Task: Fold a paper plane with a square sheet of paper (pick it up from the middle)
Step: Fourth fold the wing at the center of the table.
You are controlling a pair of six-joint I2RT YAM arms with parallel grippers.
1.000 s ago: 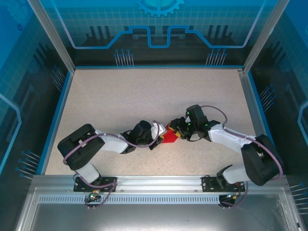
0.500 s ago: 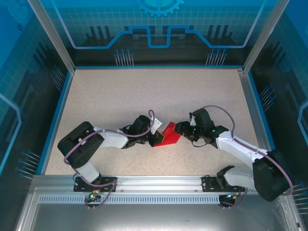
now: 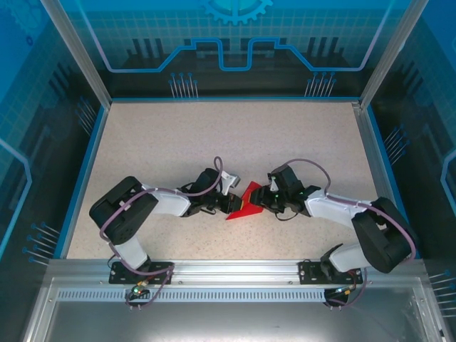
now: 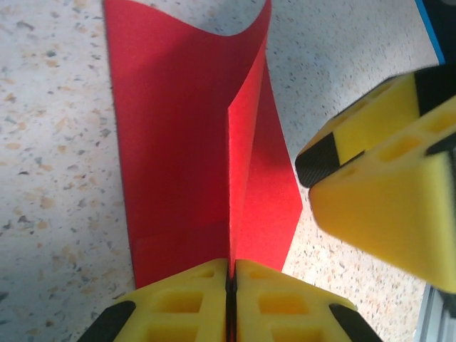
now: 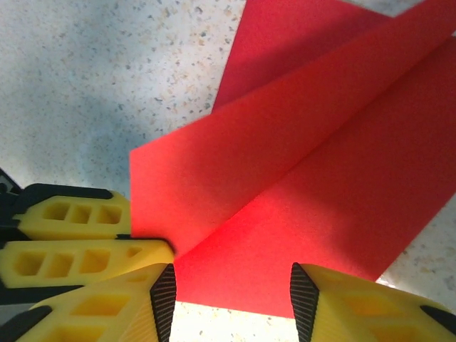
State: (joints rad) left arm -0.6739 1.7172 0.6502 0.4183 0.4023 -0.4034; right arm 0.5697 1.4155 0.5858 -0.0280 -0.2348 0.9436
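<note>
Tightly, left gripper (image 4: pixel 231 269) pinches the paper (image 4: pixel 178 142); right gripper (image 5: pixel 232 291) gapes, possibly touching it.

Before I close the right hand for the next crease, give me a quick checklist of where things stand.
1. Anchor grip: left hand is shut on the upright fold of the red paper: ok.
2. Approach: right hand is open, jaws either side of the paper's near edge: ok.
3. Paper flat on the table: not ok, one flap stands up and curls.
4. Gap between the two hands: cannot tell, they sit very close together.
5. Paper untorn where visible: ok.
</note>
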